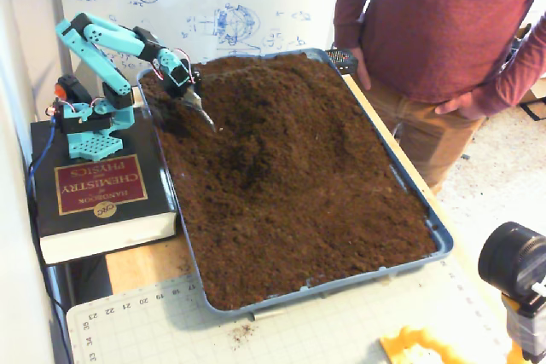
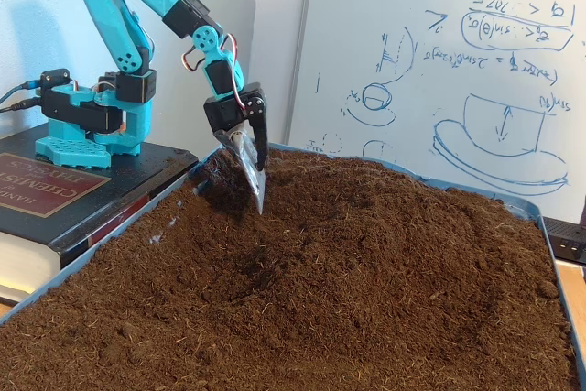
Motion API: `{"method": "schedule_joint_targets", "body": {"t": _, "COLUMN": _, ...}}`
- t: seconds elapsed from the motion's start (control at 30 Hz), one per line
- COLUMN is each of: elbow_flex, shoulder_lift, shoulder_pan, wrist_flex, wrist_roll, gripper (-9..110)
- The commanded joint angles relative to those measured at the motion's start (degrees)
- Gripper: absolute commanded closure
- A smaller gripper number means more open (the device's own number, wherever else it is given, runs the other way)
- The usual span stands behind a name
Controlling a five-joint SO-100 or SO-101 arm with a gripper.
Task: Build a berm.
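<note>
A long rounded berm (image 1: 286, 104) of loose dark brown soil runs from the tray's back edge toward the front right; in the low fixed view the berm (image 2: 412, 217) rises at centre right. My gripper (image 1: 196, 104) is at the tray's back left corner, shut on a metal scoop (image 1: 205, 115). Seen from low down, the gripper (image 2: 247, 139) points down and the scoop (image 2: 255, 180) has its tip at the soil surface, left of the ridge. A shallow hollow (image 1: 243, 164) lies beside the ridge.
The blue tray (image 1: 444, 236) holds all the soil. My base stands on a thick book (image 1: 98, 193) left of the tray. A person (image 1: 435, 40) stands at the tray's right back, a whiteboard (image 2: 439, 70) behind, a camera (image 1: 516, 262) at front right.
</note>
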Motion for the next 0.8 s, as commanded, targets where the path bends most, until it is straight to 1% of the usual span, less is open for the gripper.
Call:
{"method": "schedule_joint_targets", "body": {"t": 0.0, "elbow_flex": -6.3, "shoulder_lift": -1.8, "shoulder_pan": -4.8, "wrist_flex": -1.3, "wrist_roll": 8.9, "gripper": 101}}
{"method": "schedule_joint_targets", "body": {"t": 0.13, "elbow_flex": -14.4, "shoulder_lift": -7.6, "shoulder_pan": -11.5, "wrist_flex": -1.3, "wrist_roll": 20.4, "gripper": 101}}
{"method": "schedule_joint_targets", "body": {"t": 0.23, "elbow_flex": -20.5, "shoulder_lift": -14.1, "shoulder_pan": -15.1, "wrist_flex": -1.3, "wrist_roll": 26.1, "gripper": 101}}
{"method": "schedule_joint_targets", "body": {"t": 0.37, "elbow_flex": -28.3, "shoulder_lift": -24.3, "shoulder_pan": -16.5, "wrist_flex": -0.9, "wrist_roll": 27.6, "gripper": 101}}
{"method": "schedule_joint_targets", "body": {"t": 0.5, "elbow_flex": -36.3, "shoulder_lift": -33.2, "shoulder_pan": -15.6, "wrist_flex": -0.6, "wrist_roll": 27.9, "gripper": 101}}
{"method": "schedule_joint_targets", "body": {"t": 0.77, "elbow_flex": -50.5, "shoulder_lift": -37.5, "shoulder_pan": -10.3, "wrist_flex": -0.6, "wrist_roll": 27.6, "gripper": 101}}
